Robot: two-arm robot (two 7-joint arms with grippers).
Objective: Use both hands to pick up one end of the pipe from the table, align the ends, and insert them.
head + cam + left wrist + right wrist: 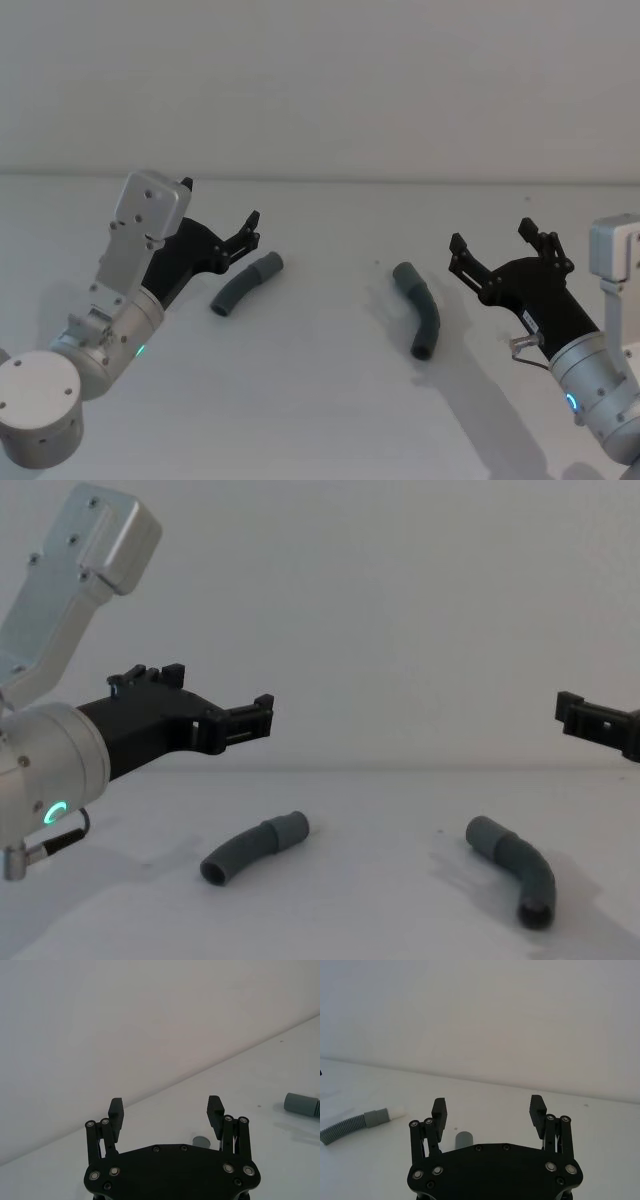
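We see left pipe (246, 284) and right pipe (420, 308), curved, dark grey, apart on the table (320, 410), left claw (220, 201) and right claw (491, 233) wide open, empty

1. The left claw (220, 202) and the right claw (491, 234) look like matt black plastic. Small bright metal screw heads (114, 1171) are set into their palm plates.
2. The left arm's housing (140, 225) is silver-grey metal with a dull satin finish, and the right arm's housing (612, 252) looks alike.
3. The left pipe piece (245, 284) is dark grey matt plastic. It has a ribbed body (342, 1129), a smooth grey cuff (375, 1117) and a smooth white tip (396, 1111).
4. The right pipe piece (420, 305) has the same dark grey, matt, plastic look.
5. The counter (320, 400) is plain white, smooth and matt.
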